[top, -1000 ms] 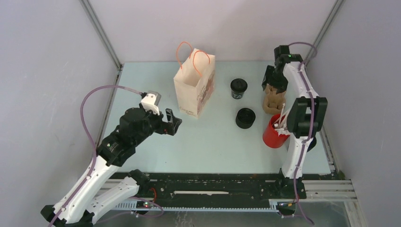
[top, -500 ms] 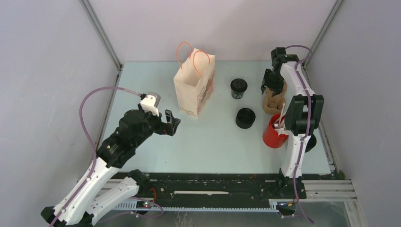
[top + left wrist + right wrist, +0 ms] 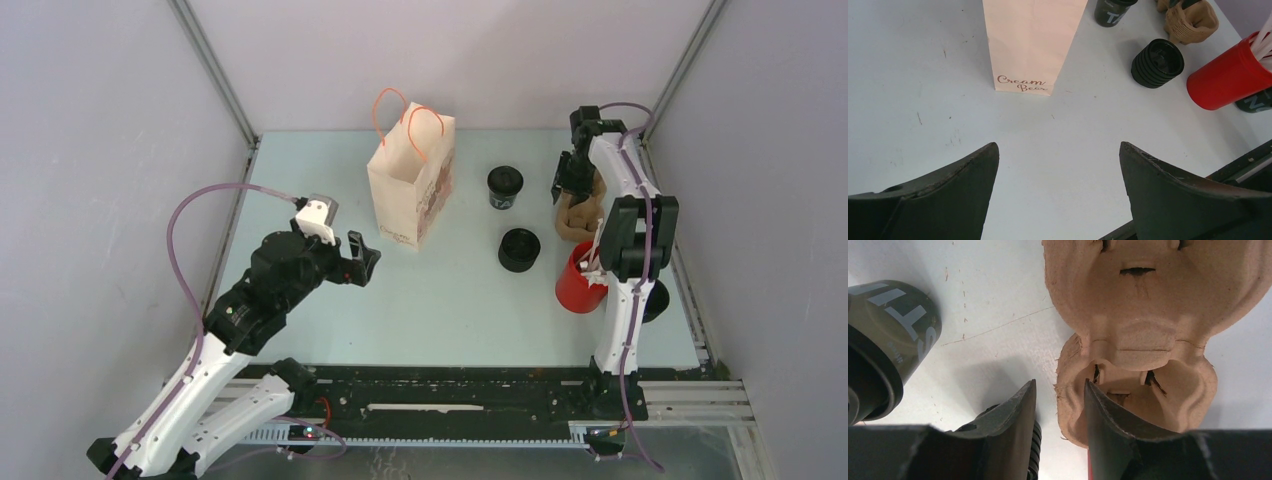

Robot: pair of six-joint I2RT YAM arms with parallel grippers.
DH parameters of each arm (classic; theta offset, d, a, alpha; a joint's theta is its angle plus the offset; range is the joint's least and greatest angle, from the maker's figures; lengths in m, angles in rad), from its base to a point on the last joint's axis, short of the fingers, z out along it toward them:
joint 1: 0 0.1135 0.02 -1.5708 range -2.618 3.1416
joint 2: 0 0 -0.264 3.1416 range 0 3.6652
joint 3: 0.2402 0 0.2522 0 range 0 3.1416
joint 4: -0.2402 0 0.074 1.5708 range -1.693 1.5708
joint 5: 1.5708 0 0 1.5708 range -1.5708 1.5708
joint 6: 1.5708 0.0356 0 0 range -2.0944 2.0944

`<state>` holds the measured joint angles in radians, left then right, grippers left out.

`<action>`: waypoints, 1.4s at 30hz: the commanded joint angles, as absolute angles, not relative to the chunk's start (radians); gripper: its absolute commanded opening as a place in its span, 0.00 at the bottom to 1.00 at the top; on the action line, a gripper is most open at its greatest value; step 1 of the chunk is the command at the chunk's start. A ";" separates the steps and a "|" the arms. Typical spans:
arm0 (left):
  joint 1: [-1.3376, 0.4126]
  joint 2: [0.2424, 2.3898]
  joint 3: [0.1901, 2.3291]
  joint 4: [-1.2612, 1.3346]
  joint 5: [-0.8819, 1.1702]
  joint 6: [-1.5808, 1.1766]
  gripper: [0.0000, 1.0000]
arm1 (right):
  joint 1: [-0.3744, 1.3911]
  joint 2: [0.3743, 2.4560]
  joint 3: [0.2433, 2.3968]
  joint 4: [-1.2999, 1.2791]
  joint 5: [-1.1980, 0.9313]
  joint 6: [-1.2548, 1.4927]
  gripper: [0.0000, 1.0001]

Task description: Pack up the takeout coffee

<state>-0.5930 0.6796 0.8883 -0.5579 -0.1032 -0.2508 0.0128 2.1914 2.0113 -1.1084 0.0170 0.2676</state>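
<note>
so the ribbed all-black stack of lids is just sitting upright on the table, out in the open between the paper bag and the red cup with white sticks in it. Neither arm is touching it. The left gripper hangs over bare table on the near side of the bag with its jaws spread wide and nothing in them. From the left wrist view the bag reads "Cream Bear", with the lids off to its right. The right gripper is over at the far right by the brown pulp carrier, jaws only a narrow gap apart. The carrier's rim sits in that gap, with a sliver of table showing beside it, so it isn't clamped. A black takeout coffee cup with white lettering stands just behind the lids
</note>
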 commanded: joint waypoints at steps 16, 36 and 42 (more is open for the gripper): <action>-0.585 0.670 0.868 -0.526 -0.114 -0.224 0.95 | -0.035 2.159 1.972 -1.057 -0.028 0.262 0.03; -0.579 0.669 0.867 -0.526 -0.110 -0.227 0.94 | 0.027 2.030 1.970 -1.056 0.206 0.173 0.00; -0.578 0.670 0.865 -0.525 -0.103 -0.229 0.95 | 0.069 2.056 1.966 -1.040 0.250 0.117 0.00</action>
<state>-0.5846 0.6796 0.8883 -0.5560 -0.1024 -0.2504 0.0387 2.0533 1.9347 -1.0565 0.2005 0.1738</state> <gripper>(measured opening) 0.945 0.070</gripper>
